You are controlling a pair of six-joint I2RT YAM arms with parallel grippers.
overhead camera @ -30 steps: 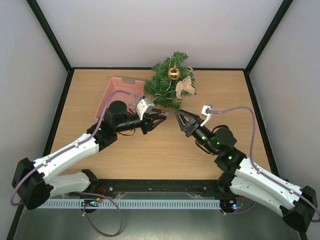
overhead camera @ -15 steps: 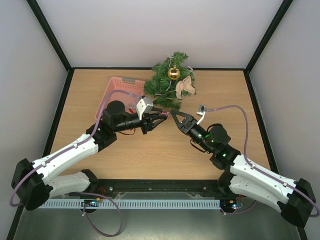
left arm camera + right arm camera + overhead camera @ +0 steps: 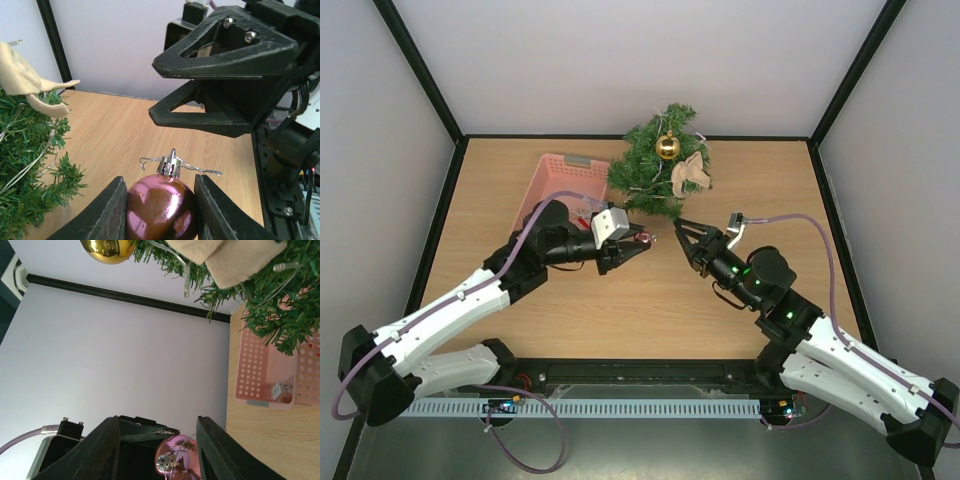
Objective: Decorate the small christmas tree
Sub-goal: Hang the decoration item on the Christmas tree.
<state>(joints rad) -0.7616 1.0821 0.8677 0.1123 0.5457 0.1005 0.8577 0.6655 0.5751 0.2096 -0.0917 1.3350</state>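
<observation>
From above, a pink bauble is seen clamped between the fingers of the left gripper. The right gripper is pointed at it from just beside, jaws spread and nothing in them. The small christmas tree is stood just beyond both sets of fingertips. From the left wrist, the bauble is shown pinched at its sides, its silver cap turned toward the parted right fingers. From the right wrist, the bauble is framed between the released fingers, and the tree is seen beyond them.
</observation>
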